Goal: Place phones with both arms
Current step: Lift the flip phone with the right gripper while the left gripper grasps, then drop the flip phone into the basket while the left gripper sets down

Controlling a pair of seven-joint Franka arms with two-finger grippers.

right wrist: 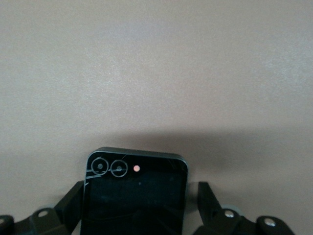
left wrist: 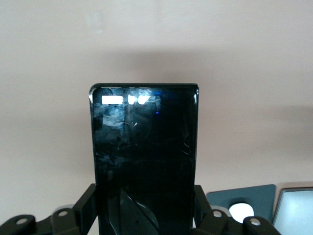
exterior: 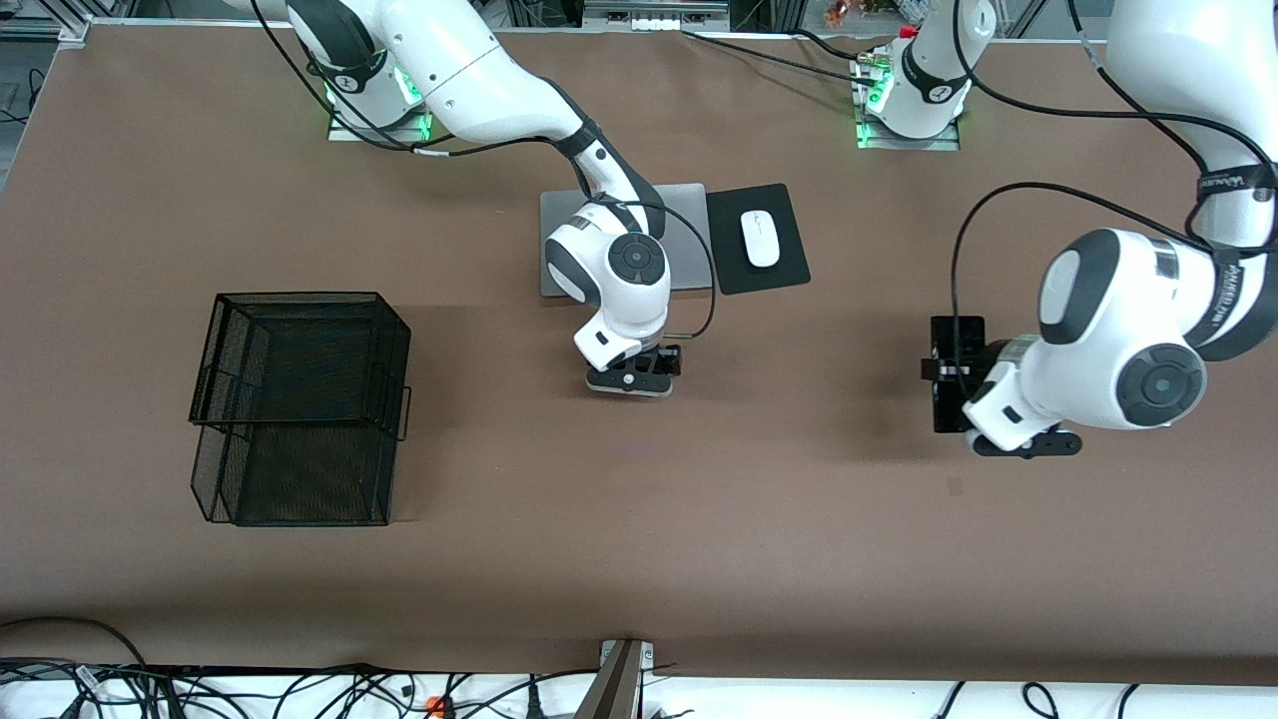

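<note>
Phones are straddled lengthwise: the slim black slab (left wrist: 144,156) is clamped in the left pincer (left wrist: 145,220); the right pincer (right wrist: 139,215) stands apart around the small black phone (right wrist: 137,193).

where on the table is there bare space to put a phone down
Bare brown top lies between the wire basket and the right gripper, and between that gripper and the left gripper. It is crowded around the laptop and mouse on its pad.
</note>
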